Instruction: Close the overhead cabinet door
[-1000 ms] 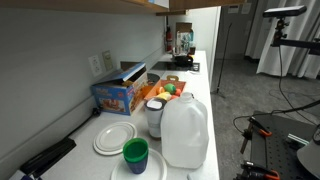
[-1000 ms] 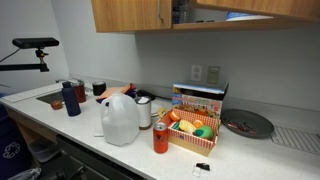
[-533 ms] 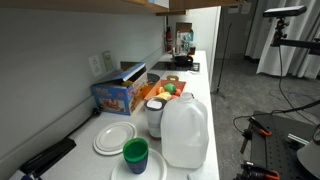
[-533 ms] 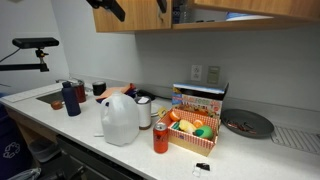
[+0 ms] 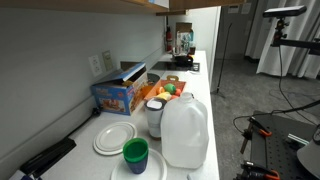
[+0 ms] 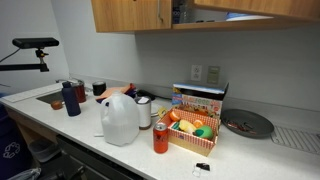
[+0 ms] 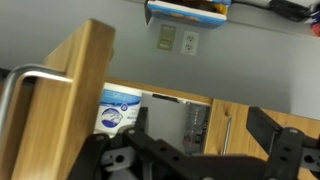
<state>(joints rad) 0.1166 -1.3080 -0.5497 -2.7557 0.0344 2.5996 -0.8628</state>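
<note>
One overhead cabinet door (image 7: 82, 95) stands open at the wrist view's left; the claw (image 7: 195, 152), released and spread, fills the bottom edge.

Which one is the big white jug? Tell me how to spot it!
Look along the long white counter under the wooden cupboards. Near its front edge stands the white plastic jug, next to an orange can. It is the biggest container there, cloudy white with a handle at its top.
</note>
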